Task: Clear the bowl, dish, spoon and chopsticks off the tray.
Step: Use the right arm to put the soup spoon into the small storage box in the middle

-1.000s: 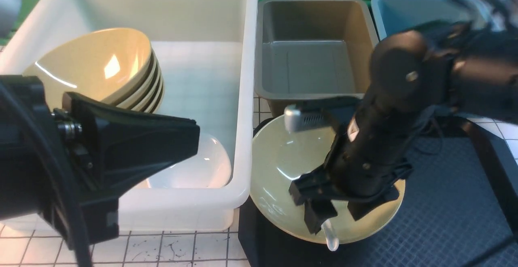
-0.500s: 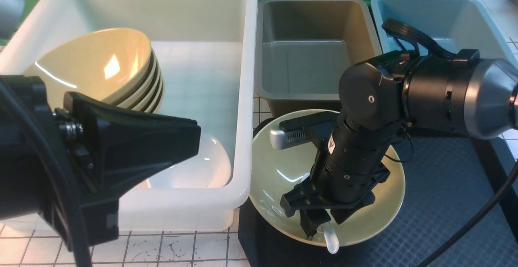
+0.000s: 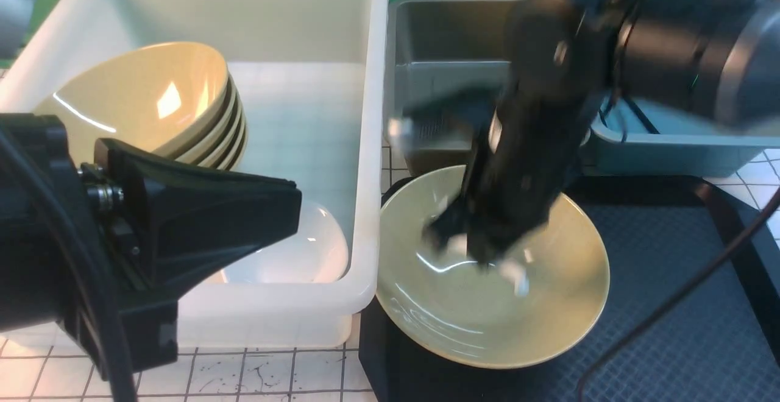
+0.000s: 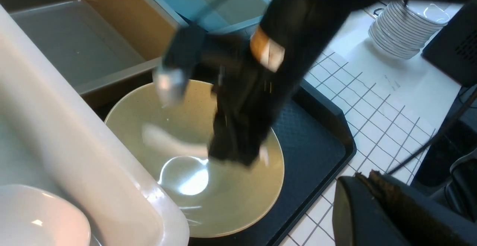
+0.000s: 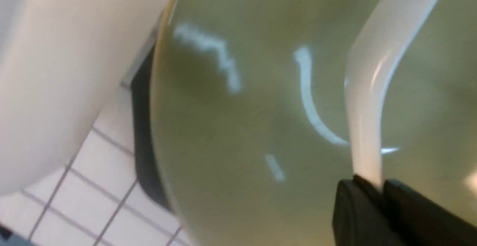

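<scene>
The tan-yellow bowl (image 3: 487, 323) sits on the black tray (image 3: 670, 317) at its left end. My right gripper (image 3: 481, 253), blurred, hangs over the bowl's middle and is shut on the handle of the white spoon (image 3: 515, 277). In the right wrist view the fingertips (image 5: 357, 194) pinch the spoon (image 5: 376, 71) above the bowl (image 5: 242, 126). My left gripper (image 3: 292, 204) is shut and empty, high in front of the white tub; its jaws (image 4: 367, 175) lie together. A small white dish (image 3: 292, 253) lies inside the tub. A black chopstick shows in the blue bin.
The deep white tub (image 3: 372, 146) stands left of the tray with a leaning stack of yellow bowls (image 3: 152, 103). A grey bin (image 3: 451, 85) and a blue bin (image 3: 670, 140) stand behind the tray. A stack of white plates (image 4: 402, 33) sits beyond the tray.
My right arm has risen and swung back from the bowl's near rim, carrying the spoon up over the bowl's middle. The left arm has not moved.
</scene>
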`<state>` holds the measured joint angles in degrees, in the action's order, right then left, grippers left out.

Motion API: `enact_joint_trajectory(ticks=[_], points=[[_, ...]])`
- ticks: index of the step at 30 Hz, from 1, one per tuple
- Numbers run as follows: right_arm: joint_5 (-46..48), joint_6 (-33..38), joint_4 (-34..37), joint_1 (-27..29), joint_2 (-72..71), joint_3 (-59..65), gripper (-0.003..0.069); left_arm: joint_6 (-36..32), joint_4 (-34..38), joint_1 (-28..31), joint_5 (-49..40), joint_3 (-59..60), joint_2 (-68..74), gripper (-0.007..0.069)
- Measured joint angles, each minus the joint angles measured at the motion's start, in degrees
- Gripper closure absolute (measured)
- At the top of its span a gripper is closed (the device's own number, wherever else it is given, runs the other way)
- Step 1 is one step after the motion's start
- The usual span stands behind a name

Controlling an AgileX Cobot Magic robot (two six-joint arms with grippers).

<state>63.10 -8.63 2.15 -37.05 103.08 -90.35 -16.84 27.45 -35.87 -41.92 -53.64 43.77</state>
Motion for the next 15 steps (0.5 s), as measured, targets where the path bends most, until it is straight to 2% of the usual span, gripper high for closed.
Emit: enact_joint_trajectory(ticks=[4,9,15], points=[[-3.2,0.3,-0.9,5.7,0.4,-7.8,0.0593,0.0,0.0,0.0,2.4,0.0,0.0,0.0625],[-16.4,3.6,1.0,13.9,6.4,-14.2,0.0593,0.0,0.2,0.0,10.3,0.0,0.0,0.0625],[-30.2,7.5,5.2,17.7,18.4,-22.1,0.0593,0.1,0.2,0.0,13.9,0.0,0.1,0.0625]])
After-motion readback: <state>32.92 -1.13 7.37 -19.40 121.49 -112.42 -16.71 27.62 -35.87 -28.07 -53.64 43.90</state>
